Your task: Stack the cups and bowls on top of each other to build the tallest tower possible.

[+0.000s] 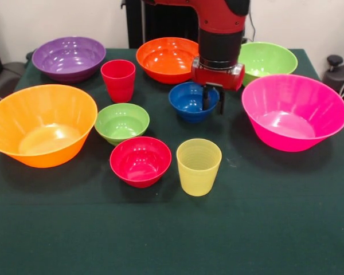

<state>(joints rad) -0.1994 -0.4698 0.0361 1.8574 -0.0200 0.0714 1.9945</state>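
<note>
— Gripper [213, 98] status?
— Fingers apart, straddling the right rim of the small blue bowl [190, 100]: one inside, one outside.
— Cups?
— Red cup [118, 80] upright behind the small green bowl [122, 122]; yellow cup [198, 167] upright beside the small red bowl [140, 161]. All separate on the tabletop [172, 240].

Hidden and cropped items

I see the arm [221, 26] cut off at the top edge; it covers parts of the medium orange bowl [163, 57] and medium green bowl [269, 60].
</note>
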